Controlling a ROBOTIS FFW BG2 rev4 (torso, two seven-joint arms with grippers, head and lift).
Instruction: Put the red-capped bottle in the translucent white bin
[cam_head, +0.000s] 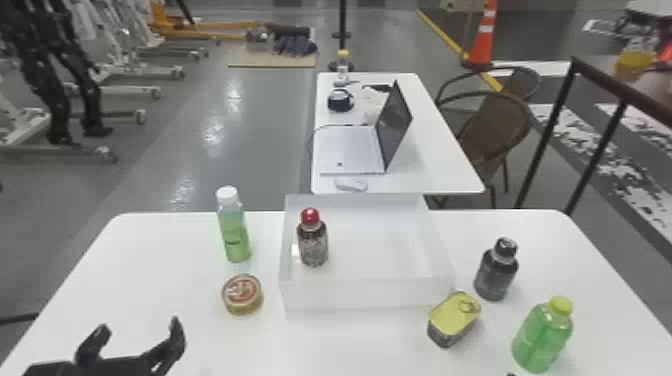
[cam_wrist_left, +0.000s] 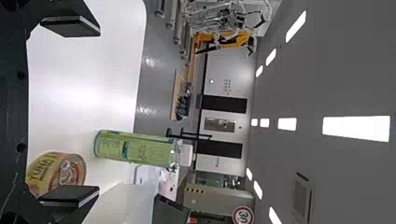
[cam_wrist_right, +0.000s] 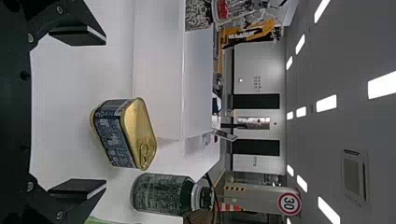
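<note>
The red-capped bottle (cam_head: 312, 245) already stands upright inside the translucent white bin (cam_head: 370, 295), near its left wall, so the placing looks done. From the left fingers (cam_head: 176, 337), spread apart with nothing between them over the near left of the counter (cam_head: 150, 280), it lies far and to the right; from the right fingers (cam_wrist_right: 77, 35), also parted and empty, far and to the left. The left arm looks the nearer of the two.

The bottle's long axis is vertical, crosswise to the side-to-side gap of either pair, which would suit a level grip if it had to be straightened. No such correction seems called for; the next move is probably to keep both arms outside the walls or draw them back. A leftward sweep of the left arm is harmless to the bottle, but a push far and right could meet the tuna can (cam_head: 242, 294) or the bin's left wall, and a jolt to that wall might rock the bottle
</note>
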